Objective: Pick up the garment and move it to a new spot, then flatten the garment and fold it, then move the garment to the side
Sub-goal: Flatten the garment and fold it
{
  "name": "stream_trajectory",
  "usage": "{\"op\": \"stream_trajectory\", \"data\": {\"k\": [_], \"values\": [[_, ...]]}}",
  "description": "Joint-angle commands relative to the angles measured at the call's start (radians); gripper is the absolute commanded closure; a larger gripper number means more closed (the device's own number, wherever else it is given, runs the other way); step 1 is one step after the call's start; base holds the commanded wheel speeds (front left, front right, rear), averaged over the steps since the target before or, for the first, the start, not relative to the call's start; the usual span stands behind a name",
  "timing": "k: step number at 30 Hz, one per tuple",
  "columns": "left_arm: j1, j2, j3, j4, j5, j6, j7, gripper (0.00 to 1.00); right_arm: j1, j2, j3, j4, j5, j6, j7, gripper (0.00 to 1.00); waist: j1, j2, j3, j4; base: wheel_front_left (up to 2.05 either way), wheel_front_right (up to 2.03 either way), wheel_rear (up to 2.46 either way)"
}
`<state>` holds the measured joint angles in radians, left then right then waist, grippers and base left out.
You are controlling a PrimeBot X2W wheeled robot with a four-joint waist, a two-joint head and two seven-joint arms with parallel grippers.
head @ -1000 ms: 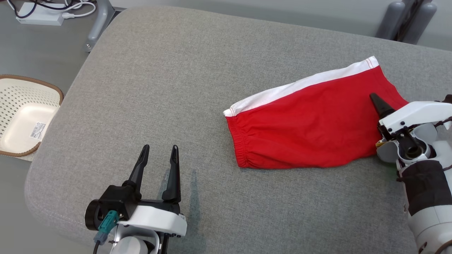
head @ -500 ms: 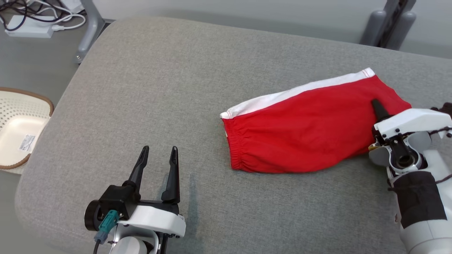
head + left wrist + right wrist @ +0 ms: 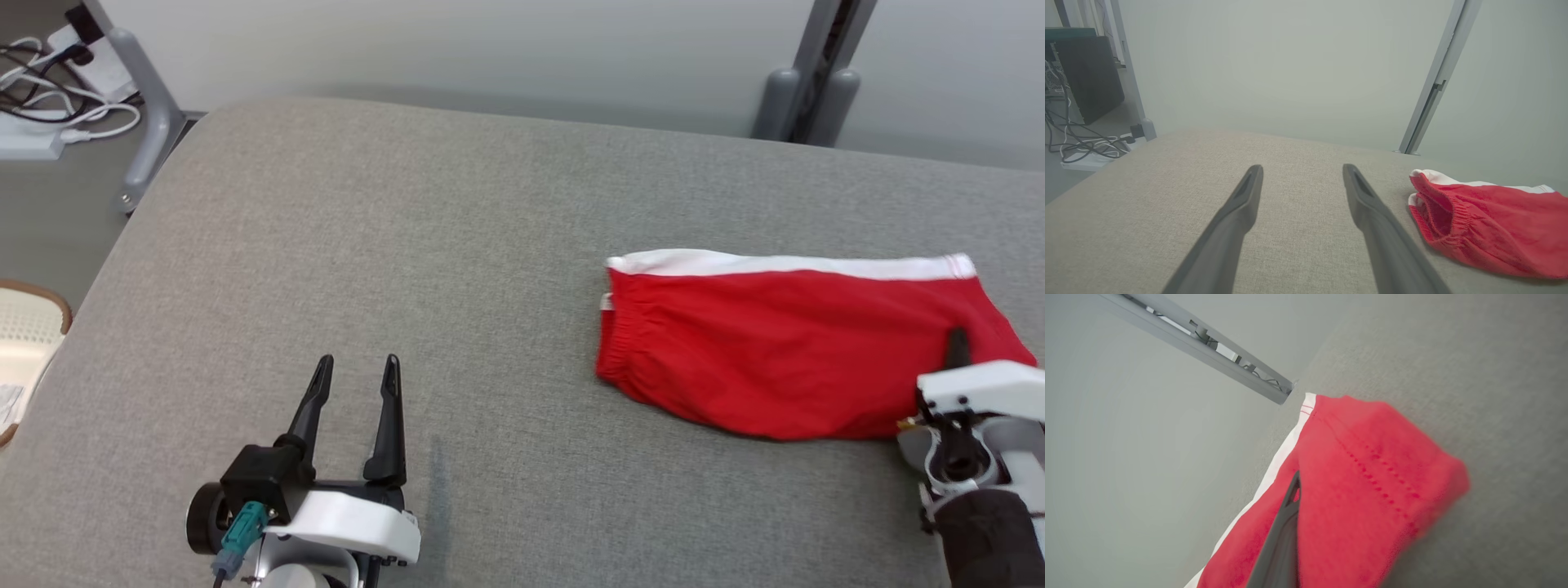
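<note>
One end of the garment [image 3: 784,351] is pinched in the closed right gripper [image 3: 957,345]. The folded cloth lies on the right half of the pad [image 3: 408,245]. The sideways slide is best made low and slow, so the fold is not dragged open. The left gripper [image 3: 358,363] is held open over bare pad, well apart. A basket [image 3: 24,343] and cables [image 3: 41,122] are seen far left, and the path is judged free.

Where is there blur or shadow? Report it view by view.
Right wrist view: the red shorts smear at their right edge. Head view: sharp, even light, a faint shadow on the cushion beside the left gripper. Left wrist view: soft, no glare.
</note>
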<state>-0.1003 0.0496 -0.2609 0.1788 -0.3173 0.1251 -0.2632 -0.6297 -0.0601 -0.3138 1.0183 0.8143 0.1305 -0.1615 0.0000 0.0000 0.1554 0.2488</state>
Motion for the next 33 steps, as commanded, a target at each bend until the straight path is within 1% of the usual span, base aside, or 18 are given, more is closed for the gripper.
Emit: {"op": "stream_trajectory", "data": {"k": [1,6,12,14,15,17,22,23,29,33], "values": [[0.012,0.003,0.004,0.0,0.001,0.001,-0.001,0.0,0.026,-0.016,-0.033,0.021,-0.004,0.0,-0.029,1.0,0.0,0.0,-0.019,-0.02,0.0,0.0,0.0],[0.027,0.003,0.007,-0.005,0.0,0.003,-0.001,0.0,0.05,-0.018,-0.089,0.074,-0.034,0.0,-0.057,1.0,0.0,0.0,-0.037,-0.046,0.0,0.0,0.0],[0.027,0.003,0.011,-0.007,0.01,-0.001,-0.001,0.0,0.035,-0.014,-0.088,0.086,-0.074,0.0,-0.066,1.0,0.0,0.0,-0.05,-0.067,0.0,0.0,0.0],[0.028,0.004,0.013,-0.005,0.016,-0.001,-0.001,0.0,0.017,-0.01,-0.068,0.074,-0.113,0.0,-0.071,1.0,0.0,0.0,-0.057,-0.073,0.0,0.0,0.0],[0.028,0.004,0.013,-0.005,0.016,-0.001,-0.001,0.0,0.017,-0.01,-0.068,0.074,-0.113,0.0,-0.071,1.0,0.0,0.0,-0.057,-0.073,0.0,0.0,0.0],[0.026,0.003,0.009,-0.003,0.04,-0.005,-0.001,0.0,0.001,-0.008,-0.034,0.049,-0.165,0.0,-0.08,1.0,0.0,0.0,-0.06,-0.075,0.0,0.0,0.0],[0.033,0.004,0.0,0.0,0.048,-0.008,-0.001,0.0,-0.025,0.001,0.046,-0.027,-0.243,0.0,-0.087,1.0,0.0,0.0,-0.064,-0.058,0.0,0.0,0.0],[0.033,0.004,0.0,0.0,0.048,-0.008,-0.001,0.0,-0.025,0.001,0.046,-0.027,-0.243,0.0,-0.087,1.0,0.0,0.0,-0.064,-0.058,0.0,0.0,0.0],[0.042,0.004,-0.007,0.002,0.074,-0.003,-0.001,0.0,-0.012,0.006,0.215,-0.16,-0.305,0.0,-0.067,1.0,0.0,0.0,-0.072,-0.017,0.0,0.0,0.0],[0.048,0.003,-0.009,0.002,0.072,0.0,-0.001,0.0,0.023,0.007,0.322,-0.24,-0.305,0.0,-0.041,1.0,0.0,0.0,-0.076,0.013,0.0,0.0,0.0]]}}
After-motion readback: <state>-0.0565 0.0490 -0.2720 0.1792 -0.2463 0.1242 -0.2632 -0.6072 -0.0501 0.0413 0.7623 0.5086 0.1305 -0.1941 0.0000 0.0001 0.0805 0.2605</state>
